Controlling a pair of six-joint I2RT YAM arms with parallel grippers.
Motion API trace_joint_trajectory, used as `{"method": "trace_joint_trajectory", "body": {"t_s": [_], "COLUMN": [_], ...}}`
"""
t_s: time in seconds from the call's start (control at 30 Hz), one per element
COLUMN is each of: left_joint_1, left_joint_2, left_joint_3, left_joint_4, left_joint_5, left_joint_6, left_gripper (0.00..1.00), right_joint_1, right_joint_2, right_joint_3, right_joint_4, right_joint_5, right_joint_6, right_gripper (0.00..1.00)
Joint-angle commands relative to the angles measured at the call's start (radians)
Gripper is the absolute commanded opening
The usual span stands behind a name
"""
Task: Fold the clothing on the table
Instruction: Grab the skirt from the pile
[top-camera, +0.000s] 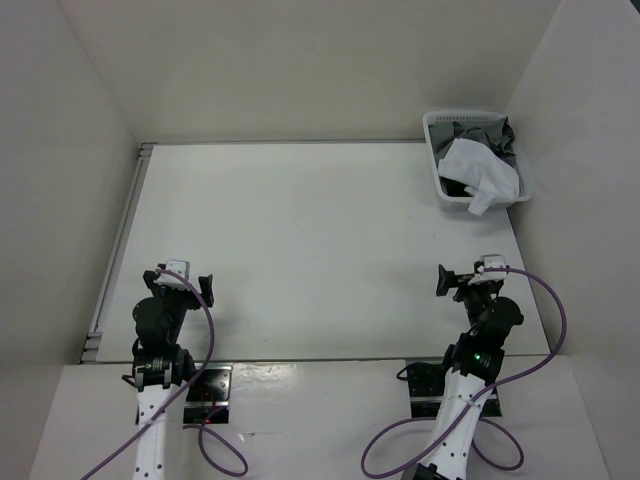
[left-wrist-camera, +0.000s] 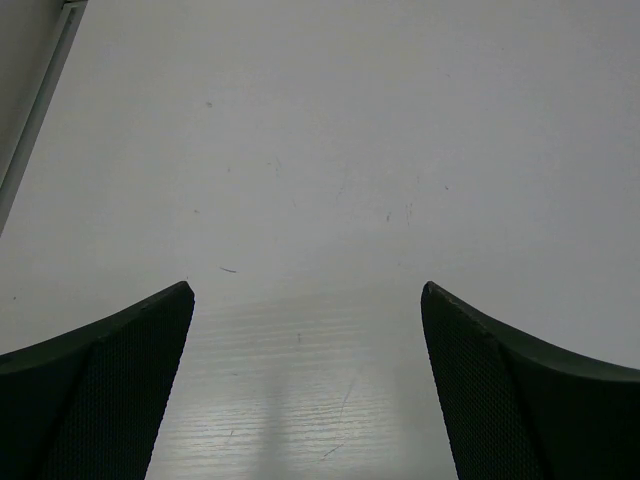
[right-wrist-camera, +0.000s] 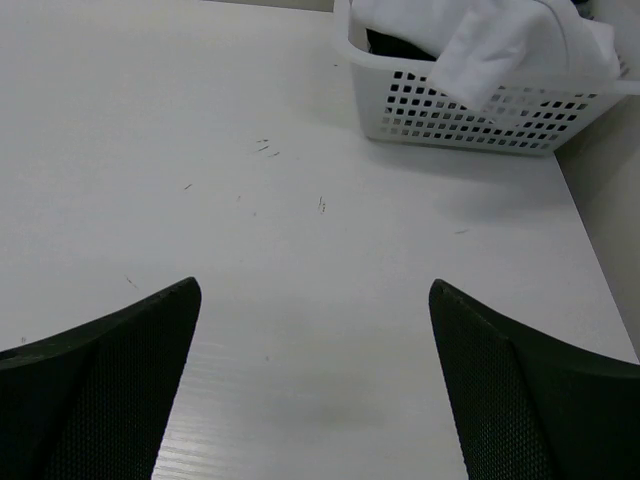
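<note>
The clothing (top-camera: 478, 172), a crumpled white garment, lies in the white plastic basket (top-camera: 436, 133) at the table's (top-camera: 300, 230) far right corner. In the right wrist view the clothing (right-wrist-camera: 500, 45) drapes over the basket's front rim. My left gripper (top-camera: 183, 280) hovers near the front left of the table, open, with only bare tabletop between its fingers (left-wrist-camera: 120, 380). My right gripper (top-camera: 463, 278) stands at the front right, also open and holding nothing (right-wrist-camera: 313, 285), well short of the basket (right-wrist-camera: 470, 115).
A grey garment (top-camera: 505, 135) and a black garment (right-wrist-camera: 400, 45) lie under the white one in the basket. A thin metal rail (top-camera: 120, 240) runs along the table's left edge. White walls close in the left, back and right sides.
</note>
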Motion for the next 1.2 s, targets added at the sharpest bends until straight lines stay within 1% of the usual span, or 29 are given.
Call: {"method": "trace_joint_trajectory", "body": {"t_s": [0.0, 1.17], "left_joint_1": [-0.002, -0.018], "left_joint_2": [-0.142, -0.142], "left_joint_3": [-0.041, -0.041], "left_joint_4": [0.023, 0.023], "left_joint_5": [0.008, -0.018], "left_joint_6": [-0.005, -0.005], "left_gripper": [1.0, 1.0], "right_joint_1": [0.008, 0.008], "right_joint_2": [-0.079, -0.079], "right_joint_3": [-0.055, -0.055], "right_joint_4": [0.012, 0.012], "right_joint_5": [0.014, 0.014], "right_joint_6": [-0.009, -0.009], "right_gripper": [0.98, 0.98]}}
